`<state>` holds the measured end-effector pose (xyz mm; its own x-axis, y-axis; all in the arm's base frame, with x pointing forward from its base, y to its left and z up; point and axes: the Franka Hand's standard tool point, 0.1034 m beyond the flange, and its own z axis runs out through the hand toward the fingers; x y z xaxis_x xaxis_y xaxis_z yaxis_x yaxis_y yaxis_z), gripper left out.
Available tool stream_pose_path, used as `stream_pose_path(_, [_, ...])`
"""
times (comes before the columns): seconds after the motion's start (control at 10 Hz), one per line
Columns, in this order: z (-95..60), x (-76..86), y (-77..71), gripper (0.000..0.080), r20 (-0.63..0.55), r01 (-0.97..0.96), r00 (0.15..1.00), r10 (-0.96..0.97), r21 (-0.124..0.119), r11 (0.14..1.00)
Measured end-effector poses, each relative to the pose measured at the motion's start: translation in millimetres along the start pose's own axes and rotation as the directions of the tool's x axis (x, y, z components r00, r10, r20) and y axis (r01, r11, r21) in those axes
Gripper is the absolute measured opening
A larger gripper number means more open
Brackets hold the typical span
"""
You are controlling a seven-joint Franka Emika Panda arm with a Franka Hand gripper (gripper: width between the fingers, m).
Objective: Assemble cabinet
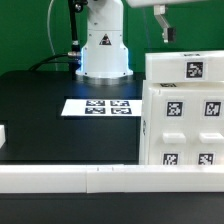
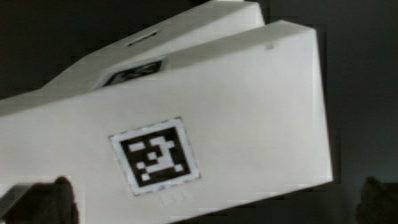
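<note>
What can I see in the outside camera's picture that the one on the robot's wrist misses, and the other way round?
Only the exterior view shows the robot's base, the marker board and the long white rail. Only the wrist view shows the dark fingertips at the picture's edge, close over one tagged white panel. Both show the cabinet.

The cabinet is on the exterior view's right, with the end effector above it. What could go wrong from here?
1. In the wrist view the fingertips flank a tilted face of the cabinet; closing there may slip.
2. The cabinet stands close to the long white rail, so a push might knock it against the rail.
3. The end effector is largely cropped, so alignment is uncertain.
</note>
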<state>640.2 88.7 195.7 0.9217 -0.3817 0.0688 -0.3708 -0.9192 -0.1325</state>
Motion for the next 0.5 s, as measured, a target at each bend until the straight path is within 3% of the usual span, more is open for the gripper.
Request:
stream_pose_path(0.3, [0.8,0.6,2.4,0.0796,0.002,0.258,0.966,-0.258,-0.018,0.966])
stream_pose_path(0.5, [6.1,-1.0,-4.6,0.0796,0.030,0.585,0.811,-0.584,-0.059,0.809])
